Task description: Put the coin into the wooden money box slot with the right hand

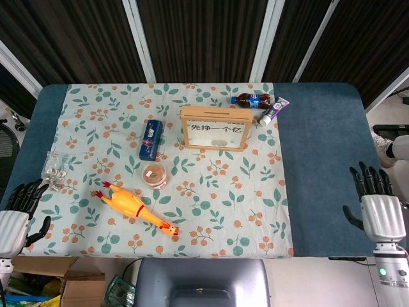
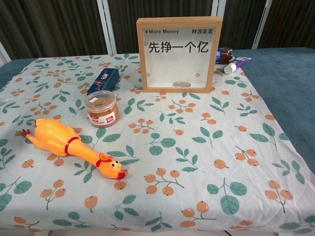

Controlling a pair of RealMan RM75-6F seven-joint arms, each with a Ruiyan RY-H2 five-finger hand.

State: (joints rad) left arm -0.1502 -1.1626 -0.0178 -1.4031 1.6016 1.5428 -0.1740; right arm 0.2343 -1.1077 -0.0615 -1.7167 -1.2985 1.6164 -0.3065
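Observation:
The wooden money box (image 1: 215,128) (image 2: 177,54) stands upright at the back middle of the cloth, with a few coins (image 2: 181,84) lying inside at its bottom. A clear bag of coins (image 1: 54,171) lies near the cloth's left edge. My right hand (image 1: 377,206) is at the table's near right edge, far from the box, fingers spread and holding nothing. My left hand (image 1: 19,214) hangs at the near left edge, fingers apart and empty. Neither hand shows in the chest view.
On the cloth lie a rubber chicken (image 1: 135,208) (image 2: 71,147), a small jar (image 1: 154,175) (image 2: 102,108) and a blue tin (image 1: 150,138) (image 2: 104,81). A cola bottle (image 1: 251,100) and a tube (image 1: 273,110) lie behind the box at right. Blue tabletop (image 1: 319,166) flanks the cloth.

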